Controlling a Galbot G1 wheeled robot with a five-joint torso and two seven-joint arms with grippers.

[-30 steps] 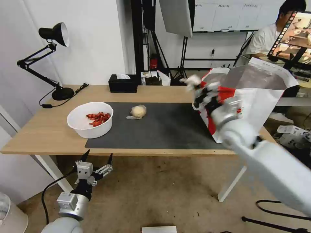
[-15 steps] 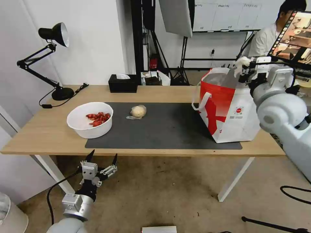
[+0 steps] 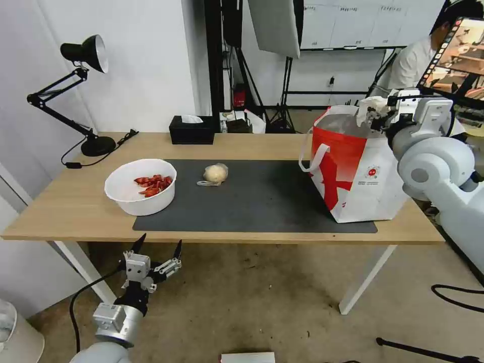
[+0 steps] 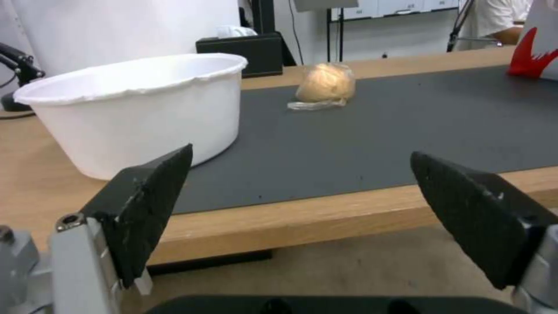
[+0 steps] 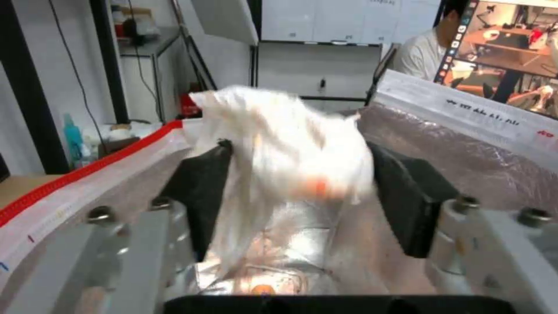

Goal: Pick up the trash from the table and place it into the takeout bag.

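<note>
My right gripper [image 3: 377, 112] hovers over the open mouth of the takeout bag [image 3: 359, 174], opening to let go of a crumpled white tissue [image 3: 368, 104]. In the right wrist view the tissue [image 5: 279, 148] hangs between the black fingers [image 5: 200, 192] above the bag's silver foil lining [image 5: 465, 144]. On the table [image 3: 60, 201], a white bowl of red scraps [image 3: 140, 186] stands at the left edge of the dark mat [image 3: 262, 196]. A plastic-wrapped beige lump [image 3: 215, 173] lies on the mat beside it. My left gripper [image 3: 160, 241] is open, in front of the table's front edge, facing the bowl [image 4: 134, 109] and lump [image 4: 325, 83].
A black desk lamp [image 3: 83, 53] stands at the table's far left corner. A black tissue box [image 3: 191, 130] sits at the back edge. The bag stands at the table's right end. Light stands and a shelf crowd the floor behind.
My right arm swung with the tissue from the bag's left side up to over its mouth, then shifted slightly left. The bag settled upright. The left gripper barely moved.
</note>
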